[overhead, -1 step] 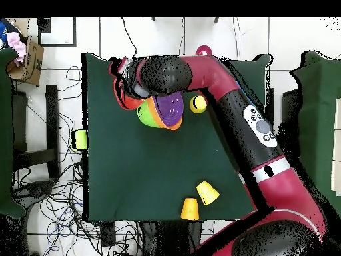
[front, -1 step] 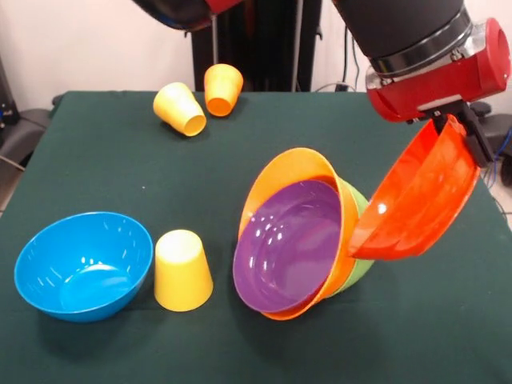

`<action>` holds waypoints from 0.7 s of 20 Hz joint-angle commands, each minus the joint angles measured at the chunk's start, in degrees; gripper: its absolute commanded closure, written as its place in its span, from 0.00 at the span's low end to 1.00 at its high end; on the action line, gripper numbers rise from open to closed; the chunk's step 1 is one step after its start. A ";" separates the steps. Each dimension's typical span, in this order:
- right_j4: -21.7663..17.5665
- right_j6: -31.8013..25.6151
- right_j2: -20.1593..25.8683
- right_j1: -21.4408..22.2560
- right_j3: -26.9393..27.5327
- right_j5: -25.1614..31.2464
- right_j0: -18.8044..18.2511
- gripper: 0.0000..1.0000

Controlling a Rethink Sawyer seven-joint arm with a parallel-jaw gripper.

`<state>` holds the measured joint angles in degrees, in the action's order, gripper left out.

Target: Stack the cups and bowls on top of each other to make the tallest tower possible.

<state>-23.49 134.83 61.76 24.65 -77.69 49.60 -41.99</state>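
My gripper is shut on the rim of a red-orange bowl, which hangs tilted with its open side facing the tower. The tower leans on its side: a purple bowl sits in a large orange bowl, with a lime green bowl behind. The red-orange bowl's lower edge meets the tower's right side. A blue bowl stands upright at the front left. Beside it is an upside-down yellow cup. Another yellow cup lies on its side beside an orange cup at the far edge.
In the overhead view the arm crosses above the purple bowl and hides the blue bowl. A lime green cup lies just off the table's left edge. A small magenta thing sits beyond the table's top edge.
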 commanded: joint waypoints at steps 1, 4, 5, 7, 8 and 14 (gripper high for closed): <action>0.26 -18.47 -1.61 0.13 9.39 9.28 1.96 1.00; -0.78 -16.91 -1.79 -0.07 6.53 5.25 1.68 1.00; -1.12 -16.47 -1.89 -0.01 5.63 4.33 1.65 1.00; -2.32 -15.20 -3.00 0.05 4.25 3.03 2.15 1.00; -3.33 -14.54 -3.74 -0.14 4.14 2.02 2.84 1.00; -3.90 -13.04 -4.12 0.02 4.69 0.11 4.49 1.00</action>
<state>-23.84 132.98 61.30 24.94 -74.48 50.90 -40.80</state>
